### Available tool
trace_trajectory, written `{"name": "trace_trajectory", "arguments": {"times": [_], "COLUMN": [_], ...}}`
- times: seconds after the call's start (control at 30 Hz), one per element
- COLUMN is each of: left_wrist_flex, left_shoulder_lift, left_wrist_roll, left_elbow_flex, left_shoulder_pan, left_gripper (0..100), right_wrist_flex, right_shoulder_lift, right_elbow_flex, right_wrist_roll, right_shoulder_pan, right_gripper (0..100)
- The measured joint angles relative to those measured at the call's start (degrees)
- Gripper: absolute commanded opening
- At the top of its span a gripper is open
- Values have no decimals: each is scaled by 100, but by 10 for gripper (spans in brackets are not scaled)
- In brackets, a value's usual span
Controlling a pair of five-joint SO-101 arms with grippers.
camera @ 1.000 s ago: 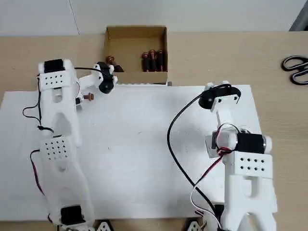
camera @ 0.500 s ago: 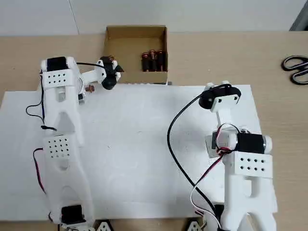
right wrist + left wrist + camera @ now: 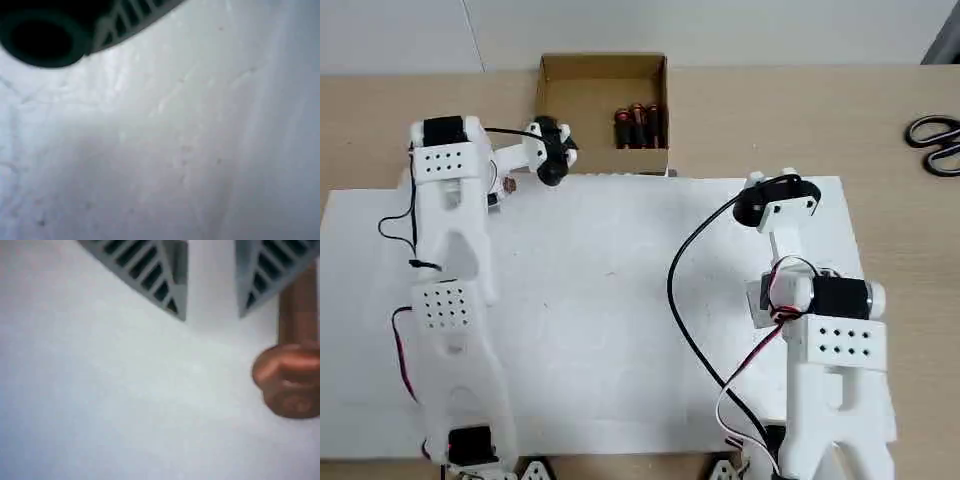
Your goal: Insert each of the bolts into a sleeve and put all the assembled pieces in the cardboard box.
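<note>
My left gripper [image 3: 550, 150] hangs at the front left corner of the cardboard box [image 3: 552, 75]. In the left wrist view it [image 3: 210, 315] is open, its grey fingers [image 3: 150, 270] apart over the white sheet with nothing between them. A copper bolt [image 3: 287, 385] lies just beside one finger. A small copper bolt [image 3: 510, 187] also lies on the sheet next to the left arm. Several assembled copper pieces [image 3: 640, 125] stand at the box's front right. My right gripper [image 3: 775, 200] rests low over the sheet's far right part.
The white sheet [image 3: 610, 320] covers most of the wooden table. Black scissors [image 3: 935, 143] lie at the far right edge. A black cable [image 3: 685, 300] loops from the right arm across the sheet.
The left arm has shifted a little toward the box, and its gripper now covers the copper piece seen earlier at the box's front left corner. The right arm has not moved.
</note>
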Motion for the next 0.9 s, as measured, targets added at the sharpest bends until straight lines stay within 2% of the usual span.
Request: {"name": "trace_trajectory", "arguments": {"times": [0.37,0.6,0.73,0.9], "left_wrist_flex": [-818,-835,-826,-686], "left_shoulder_lift": [141,229,369,457], "left_wrist_roll": [0,0,0,0], "left_elbow_flex": [-9,0,-26,-176], "left_shoulder_pan": [9,9,9,18], "left_gripper": [62,61,2,6], "right_wrist_flex": [0,0,0,0], "right_shoulder_lift": [0,0,0,0], "right_elbow_flex": [0,0,0,0], "right_wrist_roll": [0,0,0,0], "right_shoulder_pan": [0,0,0,0], "right_gripper": [3,3,3,3]}}
